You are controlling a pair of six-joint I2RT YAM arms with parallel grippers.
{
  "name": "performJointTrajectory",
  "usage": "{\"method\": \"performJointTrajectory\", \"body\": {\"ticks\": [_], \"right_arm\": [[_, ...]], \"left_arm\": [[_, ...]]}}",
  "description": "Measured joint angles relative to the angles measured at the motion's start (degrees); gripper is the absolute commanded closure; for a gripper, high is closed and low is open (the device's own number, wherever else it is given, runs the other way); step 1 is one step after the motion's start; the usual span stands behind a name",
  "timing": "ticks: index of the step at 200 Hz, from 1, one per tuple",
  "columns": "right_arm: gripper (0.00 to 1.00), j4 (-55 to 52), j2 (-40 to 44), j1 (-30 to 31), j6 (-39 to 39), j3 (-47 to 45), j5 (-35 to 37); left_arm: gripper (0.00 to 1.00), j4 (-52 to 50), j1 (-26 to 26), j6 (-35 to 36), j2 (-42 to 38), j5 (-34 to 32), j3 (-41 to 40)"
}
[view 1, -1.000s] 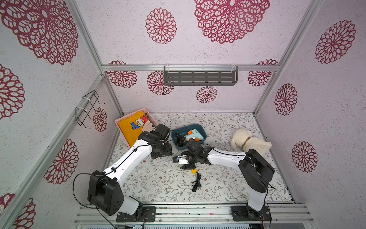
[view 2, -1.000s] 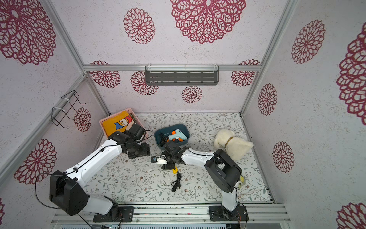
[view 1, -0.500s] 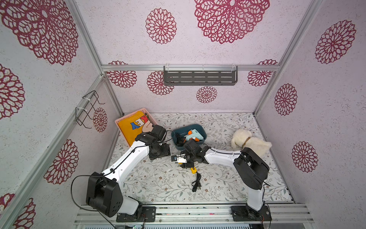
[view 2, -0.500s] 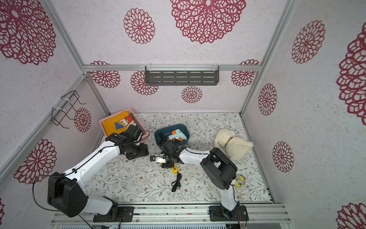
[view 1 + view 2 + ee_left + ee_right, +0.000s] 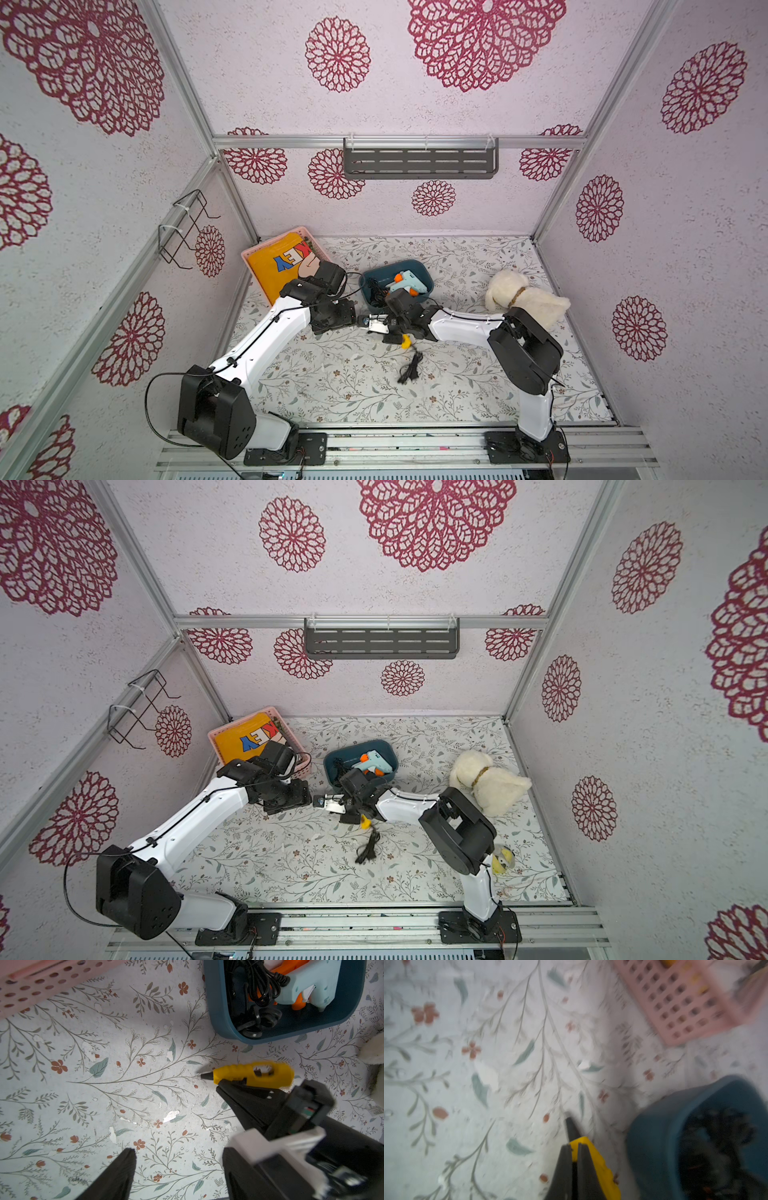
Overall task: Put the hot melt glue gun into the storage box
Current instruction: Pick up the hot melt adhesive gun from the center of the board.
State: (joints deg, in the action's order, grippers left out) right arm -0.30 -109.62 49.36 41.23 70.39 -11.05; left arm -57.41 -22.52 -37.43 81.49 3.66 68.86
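A yellow hot melt glue gun [image 5: 255, 1073] lies on the floral table just in front of the teal storage box [image 5: 395, 262], nozzle pointing toward the left arm. My right gripper [image 5: 574, 1145] is shut, its fingers lying along the gun's [image 5: 593, 1155] side. Yellow shows past their tips and along the right finger's outer side, and the gun has moved back with the gripper, which holds it. A light blue glue gun [image 5: 409, 281] and a black cord lie inside the box [image 5: 224, 1022]. My left gripper [image 5: 177, 1150] hangs open over bare table, left of the yellow gun, with nothing between its fingers.
A pink lattice basket [image 5: 249, 253] with a yellow cloth stands at the back left, close behind the left arm. A loose black cord [image 5: 411, 365] trails from the yellow gun toward the front. A white plush dog [image 5: 523, 297] lies at the right.
The right gripper's jaws have gone from open to shut on the yellow glue gun. The left arm has shifted slightly, its jaws still open.
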Motion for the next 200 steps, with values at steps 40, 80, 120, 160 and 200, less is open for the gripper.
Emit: {"method": "performJointTrajectory", "body": {"ticks": [40,80,120,160,200], "right_arm": [[1.00,-0.9,2.3,-1.4,-5.6,-1.9,-0.2],[1.00,-0.4,9.4,-2.6,-9.5,-4.3,-2.0],[1.00,1.9,16.3,-3.0,-14.5,-10.5,-6.5],[1.00,15.3,25.5,-11.2,-31.2,-19.2,-18.5],[1.00,45.1,28.0,-22.2,-59.0,-27.4,-27.1]], "left_arm": [[0.27,0.1,0.9,-0.1,-0.5,0.0,0.4],[0.27,0.9,2.1,-1.0,-2.4,0.0,0.4],[0.27,1.2,2.2,-1.9,-2.4,0.4,0.4],[0.26,5.1,3.4,-2.4,-2.6,4.4,1.1],[0.26,21.2,7.2,-8.8,-5.6,15.3,-2.7]]}}
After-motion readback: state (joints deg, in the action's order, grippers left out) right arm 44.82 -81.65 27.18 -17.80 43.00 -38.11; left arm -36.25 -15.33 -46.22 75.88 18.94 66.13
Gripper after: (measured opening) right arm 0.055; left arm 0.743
